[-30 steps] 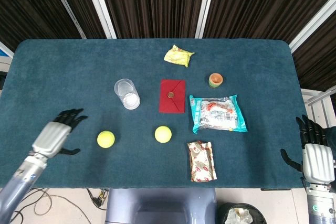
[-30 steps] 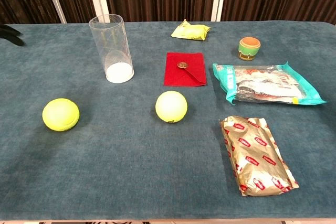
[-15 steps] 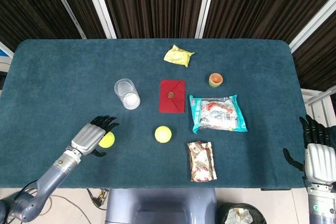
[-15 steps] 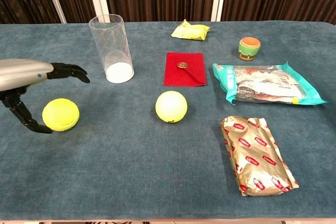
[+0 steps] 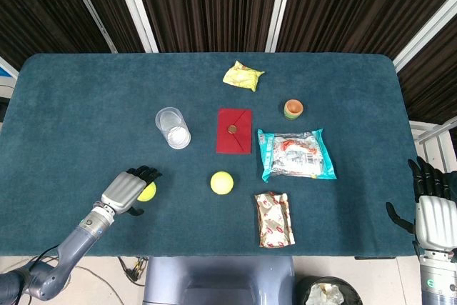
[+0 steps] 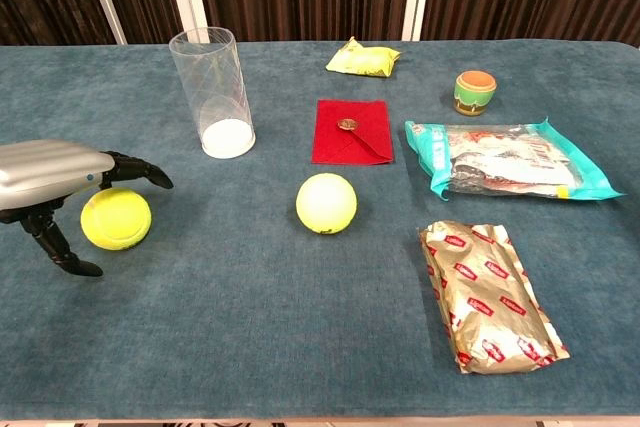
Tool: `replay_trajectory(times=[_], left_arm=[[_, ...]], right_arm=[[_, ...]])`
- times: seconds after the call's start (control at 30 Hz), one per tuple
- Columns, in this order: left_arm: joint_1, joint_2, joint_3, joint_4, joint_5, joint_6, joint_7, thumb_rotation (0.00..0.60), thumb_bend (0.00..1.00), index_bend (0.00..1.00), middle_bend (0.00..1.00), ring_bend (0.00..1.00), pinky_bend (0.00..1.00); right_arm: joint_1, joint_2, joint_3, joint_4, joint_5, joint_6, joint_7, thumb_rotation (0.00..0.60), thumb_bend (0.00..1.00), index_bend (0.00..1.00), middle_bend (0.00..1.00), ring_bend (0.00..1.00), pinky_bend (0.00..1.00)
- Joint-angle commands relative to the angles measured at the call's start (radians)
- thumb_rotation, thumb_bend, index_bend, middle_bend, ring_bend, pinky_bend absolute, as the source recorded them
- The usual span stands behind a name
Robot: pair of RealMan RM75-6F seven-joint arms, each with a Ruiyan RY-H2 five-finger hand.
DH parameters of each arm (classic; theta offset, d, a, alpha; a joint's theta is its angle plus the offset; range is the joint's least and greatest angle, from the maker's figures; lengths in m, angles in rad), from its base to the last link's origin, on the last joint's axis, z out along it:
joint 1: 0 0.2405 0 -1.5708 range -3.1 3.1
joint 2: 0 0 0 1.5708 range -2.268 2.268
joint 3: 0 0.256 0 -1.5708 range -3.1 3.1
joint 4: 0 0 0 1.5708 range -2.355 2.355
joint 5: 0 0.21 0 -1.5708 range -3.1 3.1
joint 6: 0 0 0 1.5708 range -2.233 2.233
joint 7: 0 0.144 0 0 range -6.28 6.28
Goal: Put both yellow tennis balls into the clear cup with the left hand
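Observation:
One yellow tennis ball (image 5: 148,192) (image 6: 116,218) lies near the front left of the blue table. My left hand (image 5: 128,189) (image 6: 60,182) arches over it from the left. The fingers curve around the ball's far side and the thumb reaches down beside it to the cloth, without closing on it. The second yellow ball (image 5: 222,182) (image 6: 326,203) sits free near the middle. The clear cup (image 5: 173,127) (image 6: 212,92) stands upright behind the two balls. My right hand (image 5: 430,208) hangs open off the table's front right corner, seen only in the head view.
A red envelope (image 5: 234,131) (image 6: 351,131) lies right of the cup. Further right are a teal snack bag (image 5: 295,153) (image 6: 505,157), a small orange pot (image 5: 293,109) (image 6: 474,92) and a gold-red packet (image 5: 274,219) (image 6: 492,295). A yellow packet (image 5: 243,76) (image 6: 363,57) lies at the back.
My left hand came in from the table's left edge to the left ball, then sank lower over it with its fingers curling down. The right hand and both balls stayed put.

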State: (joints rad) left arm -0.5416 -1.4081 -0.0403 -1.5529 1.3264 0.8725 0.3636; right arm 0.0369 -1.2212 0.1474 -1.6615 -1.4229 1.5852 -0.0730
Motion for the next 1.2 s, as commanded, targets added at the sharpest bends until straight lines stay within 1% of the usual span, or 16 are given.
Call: replay_trajectory(times=[0.03, 0.13, 0.2, 0.3, 0.4, 0.57, 0.73, 0.83, 0.93, 0.97, 1.1, 1.2], left_arm=[[-0.007, -0.012, 0.008, 0.012, -0.004, -0.005, 0.011, 0.6, 0.13, 0.22, 0.19, 0.16, 0.32], [-0.011, -0.026, 0.012, 0.025, 0.008, 0.0, 0.006, 0.6, 0.19, 0.3, 0.28, 0.24, 0.4], [-0.009, -0.036, 0.013, 0.038, 0.024, 0.016, -0.003, 0.6, 0.25, 0.35, 0.35, 0.3, 0.46], [-0.004, -0.049, 0.019, 0.064, 0.048, 0.044, -0.017, 0.6, 0.31, 0.41, 0.42, 0.35, 0.51], [0.0, -0.055, 0.022, 0.082, 0.065, 0.065, -0.03, 0.6, 0.35, 0.46, 0.47, 0.38, 0.53], [0.003, -0.03, 0.011, 0.072, 0.078, 0.097, -0.074, 0.6, 0.35, 0.48, 0.47, 0.38, 0.53], [-0.003, 0.045, -0.036, 0.002, 0.093, 0.153, -0.1, 0.6, 0.35, 0.47, 0.47, 0.38, 0.53], [-0.016, 0.111, -0.086, -0.066, 0.107, 0.198, -0.096, 0.6, 0.35, 0.47, 0.46, 0.38, 0.53], [-0.039, 0.154, -0.139, -0.105, 0.102, 0.218, -0.083, 0.6, 0.35, 0.46, 0.46, 0.38, 0.53], [-0.054, 0.168, -0.17, -0.115, 0.091, 0.223, -0.071, 0.6, 0.35, 0.46, 0.46, 0.38, 0.53], [-0.102, 0.187, -0.244, -0.129, 0.042, 0.211, -0.041, 0.6, 0.35, 0.46, 0.46, 0.38, 0.53], [-0.143, 0.198, -0.279, -0.132, -0.012, 0.175, 0.011, 0.6, 0.34, 0.46, 0.46, 0.38, 0.53]], right_arm=[[0.0, -0.001, 0.0, 0.001, 0.001, -0.002, 0.0, 0.6, 0.34, 0.0, 0.0, 0.05, 0.07], [0.001, -0.001, -0.001, 0.003, 0.003, -0.005, 0.002, 0.6, 0.34, 0.0, 0.0, 0.05, 0.07], [0.0, 0.0, 0.0, 0.003, 0.004, -0.005, 0.003, 0.6, 0.34, 0.0, 0.0, 0.05, 0.07], [0.0, 0.0, 0.0, 0.005, 0.005, -0.007, 0.007, 0.6, 0.34, 0.0, 0.0, 0.05, 0.07], [0.0, 0.002, -0.001, 0.004, 0.006, -0.009, 0.009, 0.6, 0.34, 0.0, 0.0, 0.05, 0.07], [-0.002, 0.005, -0.001, 0.003, 0.006, -0.008, 0.011, 0.6, 0.34, 0.0, 0.0, 0.05, 0.07], [-0.002, 0.005, 0.001, 0.001, 0.01, -0.009, 0.011, 0.6, 0.34, 0.0, 0.0, 0.05, 0.07], [-0.002, 0.004, 0.0, 0.0, 0.01, -0.009, 0.01, 0.6, 0.34, 0.0, 0.0, 0.05, 0.07], [-0.002, 0.002, 0.0, 0.0, 0.012, -0.012, 0.008, 0.6, 0.34, 0.0, 0.0, 0.05, 0.07], [-0.002, 0.002, 0.0, 0.0, 0.014, -0.013, 0.007, 0.6, 0.34, 0.0, 0.0, 0.05, 0.07], [-0.002, -0.001, 0.003, 0.001, 0.02, -0.014, 0.004, 0.6, 0.34, 0.0, 0.0, 0.05, 0.07], [-0.001, -0.004, 0.003, 0.0, 0.02, -0.014, -0.001, 0.6, 0.34, 0.0, 0.0, 0.05, 0.07]])
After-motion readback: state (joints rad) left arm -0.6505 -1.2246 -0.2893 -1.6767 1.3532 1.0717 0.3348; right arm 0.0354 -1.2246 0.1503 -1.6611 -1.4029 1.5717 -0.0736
